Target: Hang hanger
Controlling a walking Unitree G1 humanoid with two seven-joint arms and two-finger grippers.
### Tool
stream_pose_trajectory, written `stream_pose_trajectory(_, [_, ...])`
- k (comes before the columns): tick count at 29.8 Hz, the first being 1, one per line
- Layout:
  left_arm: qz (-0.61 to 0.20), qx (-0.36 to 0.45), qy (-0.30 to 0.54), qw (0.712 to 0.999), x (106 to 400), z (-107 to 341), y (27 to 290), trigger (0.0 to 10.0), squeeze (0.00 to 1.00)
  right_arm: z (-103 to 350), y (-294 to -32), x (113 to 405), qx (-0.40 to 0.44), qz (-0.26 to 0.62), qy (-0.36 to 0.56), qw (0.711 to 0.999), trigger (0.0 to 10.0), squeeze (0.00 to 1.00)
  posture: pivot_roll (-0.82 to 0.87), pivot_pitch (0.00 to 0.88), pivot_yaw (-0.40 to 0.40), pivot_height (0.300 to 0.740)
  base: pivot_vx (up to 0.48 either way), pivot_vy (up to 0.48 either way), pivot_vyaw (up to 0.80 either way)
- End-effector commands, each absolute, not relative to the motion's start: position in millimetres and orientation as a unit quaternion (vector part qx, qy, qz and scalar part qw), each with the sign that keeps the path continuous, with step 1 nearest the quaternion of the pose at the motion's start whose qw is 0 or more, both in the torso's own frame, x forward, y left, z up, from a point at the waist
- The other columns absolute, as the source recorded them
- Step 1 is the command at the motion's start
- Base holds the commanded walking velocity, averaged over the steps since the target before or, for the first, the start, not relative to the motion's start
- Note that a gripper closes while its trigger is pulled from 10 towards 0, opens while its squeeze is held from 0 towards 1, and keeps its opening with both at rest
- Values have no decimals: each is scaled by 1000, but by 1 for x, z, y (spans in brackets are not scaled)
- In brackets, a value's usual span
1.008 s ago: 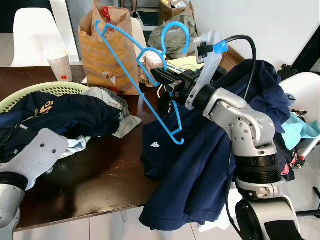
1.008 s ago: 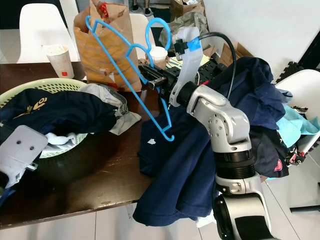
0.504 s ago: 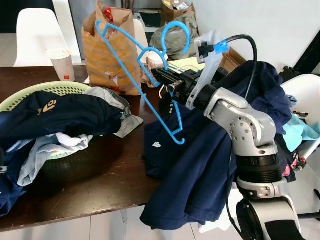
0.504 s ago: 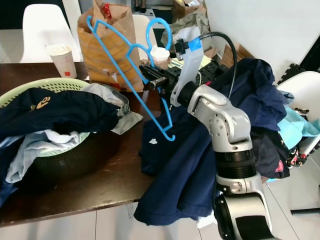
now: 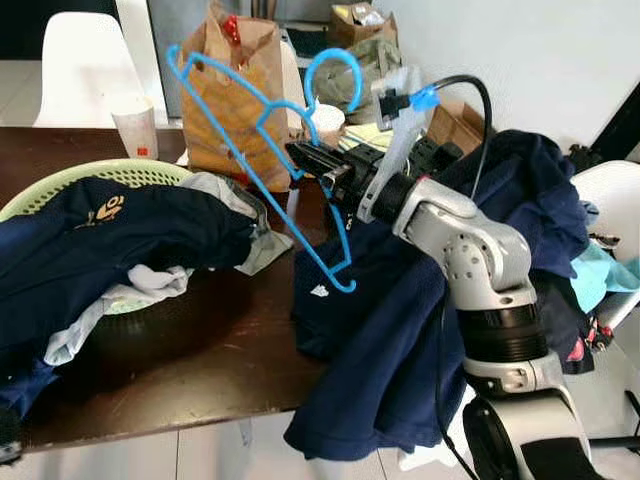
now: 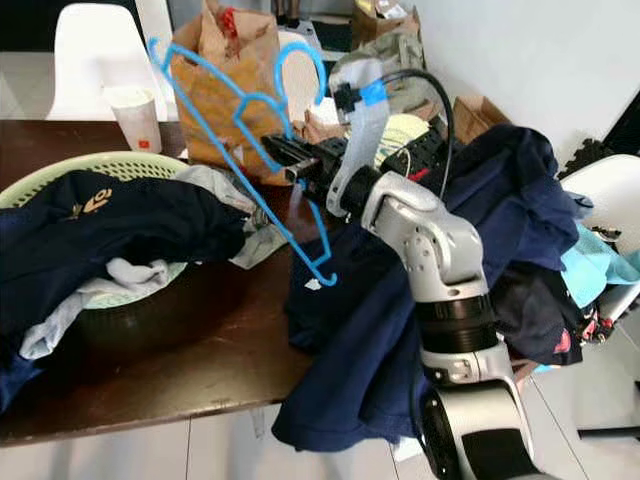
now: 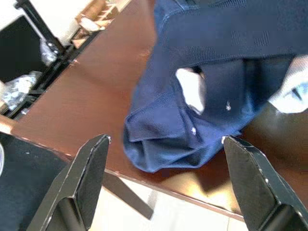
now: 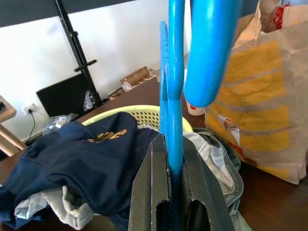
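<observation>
The right gripper (image 5: pixel 305 157) holds the blue hanger (image 5: pixel 262 125) up over the desk (image 5: pixel 190 345), its jaws clamped on the frame just below the hook. So it's picked up, but I see no rail yet; hanging is all still ahead. The left gripper (image 7: pixel 166 183) hangs open beside the desk edge. No writing I can read: a gold emblem on the navy shirt (image 5: pixel 110 230) and a red mark on the cup (image 5: pixel 135 125).
</observation>
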State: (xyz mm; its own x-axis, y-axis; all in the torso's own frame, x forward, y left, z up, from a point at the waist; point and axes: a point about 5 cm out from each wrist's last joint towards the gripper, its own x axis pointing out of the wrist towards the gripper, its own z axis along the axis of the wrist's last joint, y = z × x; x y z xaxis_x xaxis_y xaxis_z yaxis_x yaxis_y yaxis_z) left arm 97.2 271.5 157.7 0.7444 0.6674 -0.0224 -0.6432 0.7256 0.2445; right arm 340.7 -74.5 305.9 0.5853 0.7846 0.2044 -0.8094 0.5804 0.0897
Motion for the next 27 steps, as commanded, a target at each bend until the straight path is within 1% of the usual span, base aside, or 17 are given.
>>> stream_pose_trajectory(1, [398, 59, 103, 910, 72, 135, 267, 10000, 0, 308, -81, 343, 84, 441, -76, 890, 10000, 0, 111, 144, -90, 740, 0, 0, 0])
stream_pose_trajectory(3, [406, 54, 101, 907, 70, 134, 269, 10000, 0, 308, -82, 343, 84, 440, -75, 891, 10000, 0, 111, 144, -90, 740, 0, 0, 0])
stream_pose_trajectory(6, [410, 64, 58, 908, 71, 144, 287, 10000, 0, 307, -81, 343, 84, 440, -74, 891, 10000, 0, 107, 145, -91, 740, 0, 0, 0])
stream_pose_trajectory(9, [411, 66, 49, 908, 72, 146, 292, 10000, 0, 307, -81, 343, 84, 441, -74, 891, 10000, 0, 103, 144, -91, 740, 0, 0, 0])
stream_pose_trajectory(11, [426, 74, 39, 901, 70, 147, 305, 10000, 0, 307, -80, 344, 83, 440, -75, 891, 10000, 0, 91, 144, -88, 740, 0, 0, 0])
stream_pose_trajectory(14, [449, 113, 46, 885, 64, 147, 326, 10000, 0, 308, -82, 344, 79, 436, -77, 893, 10000, 0, 81, 141, -86, 740, 0, 0, 0])
stream_pose_trajectory(20, [450, 133, 49, 882, 63, 147, 333, 10000, 0, 309, -84, 345, 78, 430, -78, 896, 10000, 0, 79, 137, -88, 740, 0, 0, 0])
stream_pose_trajectory(22, [446, 135, 43, 884, 67, 147, 337, 10000, 0, 310, -85, 346, 88, 426, -79, 897, 10000, 0, 78, 136, -93, 740, 0, 0, 0])
stream_pose_trajectory(23, [430, 134, 28, 892, 78, 149, 338, 10000, 0, 311, -86, 347, 94, 424, -86, 896, 10000, 0, 82, 140, -103, 740, 0, 0, 606])
stream_pose_trajectory(24, [430, 134, 28, 892, 78, 149, 338, 10000, 0, 311, -86, 347, 94, 424, -86, 896, 10000, 0, 82, 140, -103, 740, 0, 0, 606])
stream_pose_trajectory(26, [380, 134, -4, 915, 106, 155, 332, 10000, 0, 314, -87, 349, 103, 421, -95, 896, 10000, 0, 80, 141, -107, 740, 0, 0, 650])
stream_pose_trajectory(27, [380, 134, -4, 915, 106, 155, 332, 10000, 0, 314, -87, 349, 103, 421, -95, 896, 10000, 0, 80, 141, -107, 740, 0, 0, 669])
